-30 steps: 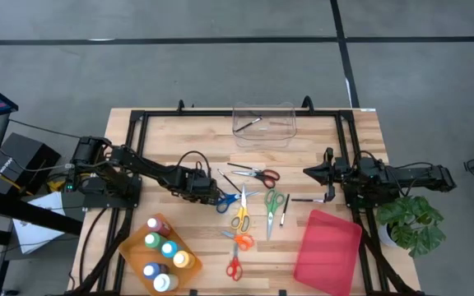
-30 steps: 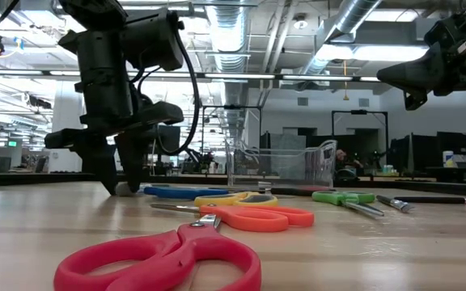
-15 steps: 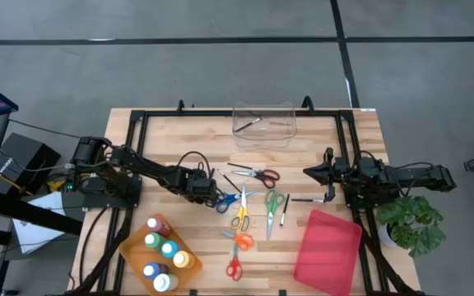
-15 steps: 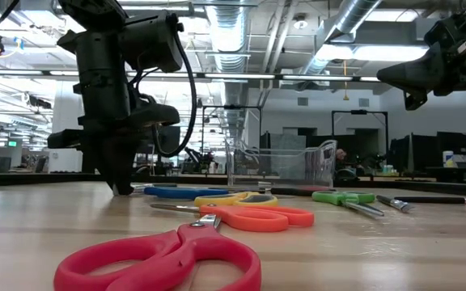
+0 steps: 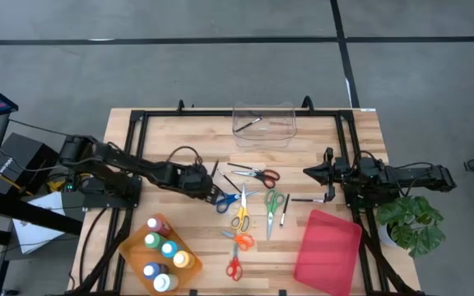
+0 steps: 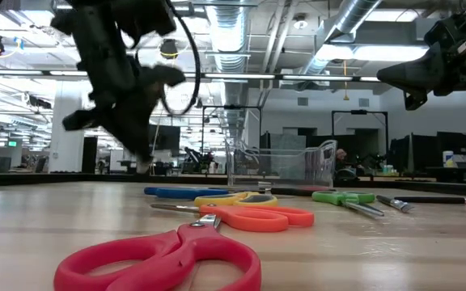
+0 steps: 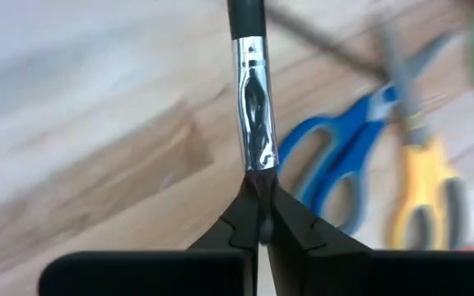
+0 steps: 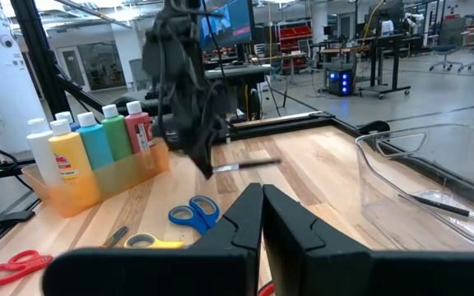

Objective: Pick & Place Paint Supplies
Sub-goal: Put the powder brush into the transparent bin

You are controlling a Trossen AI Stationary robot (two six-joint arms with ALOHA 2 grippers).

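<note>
Wooden table carries six scissors, six paint bottles near left; left gripper fingers clench one brush. Right gripper waits right, fingers clenched, empty.

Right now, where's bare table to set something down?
Free: the strip between the clear bin and the right gripper, and the wood beside the left gripper toward that bin. Crowded: the scissors cluster between paint caddy and red tray.
</note>
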